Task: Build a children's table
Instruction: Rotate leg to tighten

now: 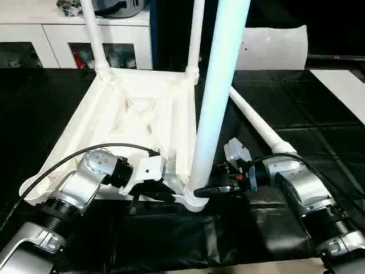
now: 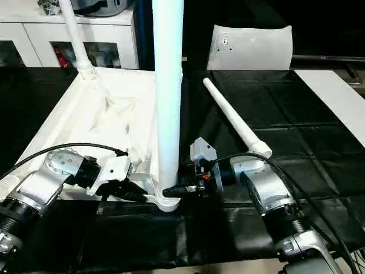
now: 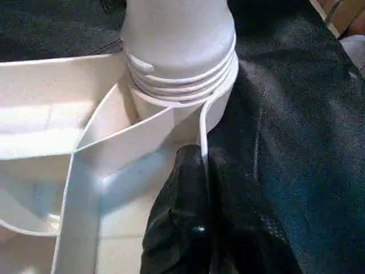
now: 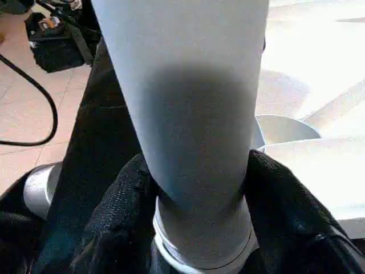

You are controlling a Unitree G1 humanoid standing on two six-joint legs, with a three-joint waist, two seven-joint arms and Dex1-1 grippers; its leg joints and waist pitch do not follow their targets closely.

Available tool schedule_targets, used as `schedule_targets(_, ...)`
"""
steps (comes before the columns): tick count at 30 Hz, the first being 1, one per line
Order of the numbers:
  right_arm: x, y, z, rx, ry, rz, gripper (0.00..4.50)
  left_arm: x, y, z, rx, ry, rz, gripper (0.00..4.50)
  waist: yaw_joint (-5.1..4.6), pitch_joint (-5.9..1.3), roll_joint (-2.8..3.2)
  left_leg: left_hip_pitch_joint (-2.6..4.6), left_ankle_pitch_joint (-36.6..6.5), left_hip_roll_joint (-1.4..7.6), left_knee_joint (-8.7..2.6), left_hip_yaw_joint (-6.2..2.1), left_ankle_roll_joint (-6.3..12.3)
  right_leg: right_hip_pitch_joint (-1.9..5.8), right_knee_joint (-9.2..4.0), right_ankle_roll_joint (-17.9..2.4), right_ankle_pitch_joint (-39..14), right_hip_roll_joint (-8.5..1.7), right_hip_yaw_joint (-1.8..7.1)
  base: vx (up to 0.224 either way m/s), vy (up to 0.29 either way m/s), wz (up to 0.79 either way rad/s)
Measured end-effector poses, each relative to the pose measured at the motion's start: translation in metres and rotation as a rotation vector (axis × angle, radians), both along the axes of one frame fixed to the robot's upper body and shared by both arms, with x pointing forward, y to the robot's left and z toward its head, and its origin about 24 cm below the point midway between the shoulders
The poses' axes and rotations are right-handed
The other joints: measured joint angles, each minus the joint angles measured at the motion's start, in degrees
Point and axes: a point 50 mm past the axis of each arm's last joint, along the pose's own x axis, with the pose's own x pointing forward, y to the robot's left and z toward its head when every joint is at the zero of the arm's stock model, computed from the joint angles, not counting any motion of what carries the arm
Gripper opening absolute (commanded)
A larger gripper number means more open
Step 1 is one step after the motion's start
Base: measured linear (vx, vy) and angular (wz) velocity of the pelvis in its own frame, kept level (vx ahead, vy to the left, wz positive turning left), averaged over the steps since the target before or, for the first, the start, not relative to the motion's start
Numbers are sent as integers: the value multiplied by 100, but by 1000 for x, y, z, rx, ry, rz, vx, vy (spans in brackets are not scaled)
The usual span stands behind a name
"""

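Note:
The children's table top [image 1: 131,114] lies upside down on the black surface, ribbed side up. Two legs [image 1: 94,34] [image 1: 195,34] stand in its far corner sockets. A third leg [image 1: 219,97] stands upright in the near right socket [image 1: 194,201], its threads showing just above the socket [image 3: 182,68]. My right gripper [image 1: 202,192] is shut on this leg's base, one finger [image 4: 120,211] pressed to each side. My left gripper [image 3: 204,157] is shut on the top's thin rim wall right beside that socket. A fourth leg [image 2: 234,120] lies loose on the black surface to the right.
A white cabinet [image 1: 74,34] with shelves stands behind the work surface at the left. A white panel [image 1: 274,48] leans at the back right, and a white board [image 1: 342,85] lies at the right edge. Black cables run along both forearms.

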Motion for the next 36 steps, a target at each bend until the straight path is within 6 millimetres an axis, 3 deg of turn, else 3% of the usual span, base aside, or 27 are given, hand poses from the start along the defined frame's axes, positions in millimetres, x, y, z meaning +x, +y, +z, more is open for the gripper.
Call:
schedule_targets(6, -12, 2, -9, 66, 43, -141, 193, -2, -2, -4, -30, 40, 98, 0, 11, -3, 10, 24, 3, 0, 0, -2, -5, 14, 5, -4, 1, -2, 4, 0, 0, 0)
schedule_targets(9, -9, 10, -14, 86, 37, -296, 193, 2, 0, -7, -39, 42, 232, 0, -76, -7, 15, 60, 9, 0, 3, -9, -16, 32, 20, 21, -13, -1, 6, 0, 0, 0)
schedule_targets(13, 1, 22, -19, 105, 34, -564, 193, 9, -9, -10, -55, 21, 423, 0, -362, -7, 14, 74, 13, -1, 7, -23, -22, 29, 7, 24, -14, 3, -7, 0, 0, 0)
schedule_targets(16, 9, 32, -19, 96, 19, -772, 193, 13, -26, -13, -87, 8, 580, 0, -504, -11, 20, 55, 13, -1, 5, -70, -22, 32, -66, 24, -14, 10, -55, 0, 0, 0)
schedule_targets(23, 31, 59, -13, 44, 13, -1080, 193, 23, -52, -14, -101, -53, 837, 0, -650, -15, 29, 34, 11, -11, 4, -76, -18, 38, -147, 23, -12, 9, -57, 0, 0, 0)
schedule_targets(24, 32, 59, -12, 43, 12, -1096, 193, 23, -55, -14, -104, -55, 847, 0, -651, -16, 29, 33, 10, -13, 3, -75, -15, 39, -149, 23, -12, 9, -53, 0, 0, 0)
schedule_targets(27, 32, 60, -11, 58, 1, -1119, 263, 22, -58, -12, -109, -59, 860, 0, -632, -16, 28, 29, 3, -25, -6, -71, -4, 36, -146, 18, 33, 9, -27, 23, -2, 2)
schedule_targets(32, 27, 59, -11, 95, -28, -1101, 306, 21, -56, -7, -103, -83, 818, 0, -561, -16, 28, 28, 4, -14, -74, -63, -9, 6, -141, -6, 93, 29, -24, 0, 0, 0)
schedule_targets(36, 19, 40, -23, 69, -32, -1016, 340, 15, -41, -6, -103, -106, 713, 0, -513, -13, 33, 18, 5, 5, -94, -37, -7, -13, -138, -28, 74, 55, -22, 0, 0, 0)
